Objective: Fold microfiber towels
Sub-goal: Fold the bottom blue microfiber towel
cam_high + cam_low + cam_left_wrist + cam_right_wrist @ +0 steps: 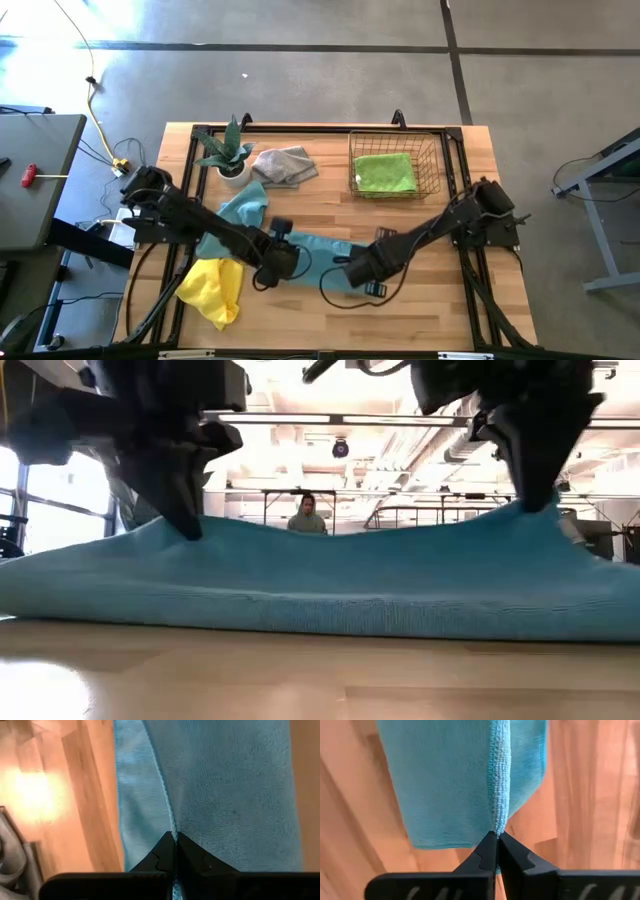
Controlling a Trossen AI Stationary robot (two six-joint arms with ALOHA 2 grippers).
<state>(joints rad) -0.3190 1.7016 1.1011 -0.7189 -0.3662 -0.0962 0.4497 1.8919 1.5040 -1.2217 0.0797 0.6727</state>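
A light blue microfiber towel [315,258] is stretched between my two grippers near the table's front edge. My left gripper [272,264] is shut on its left end and my right gripper [347,272] on its right end. In the low view the towel [330,580] rises at both held points and its lower part lies on the table. A second light blue towel [241,209], a yellow towel [215,287] and a grey towel [284,165] lie loose on the table. A lime green towel [385,172] rests inside the wire basket [436,165]. My left gripper [175,840] pinches the blue towel's hemmed edge [172,822] between its two fingers, slanting down from above. The cloth drops away below the fingers; one layer or several, I cannot tell. My right gripper [497,837] pinches the towel's thick hemmed edge [500,817] between its two fingers from above, pointing down. The cloth hangs below the fingers toward the table, and the stretch between the two holds sags only slightly.
A potted plant [228,152] stands at the far left of the table beside the grey towel. The wire basket takes up the far right. Bare wood lies between basket and grippers. A person shows in the room beyond the table.
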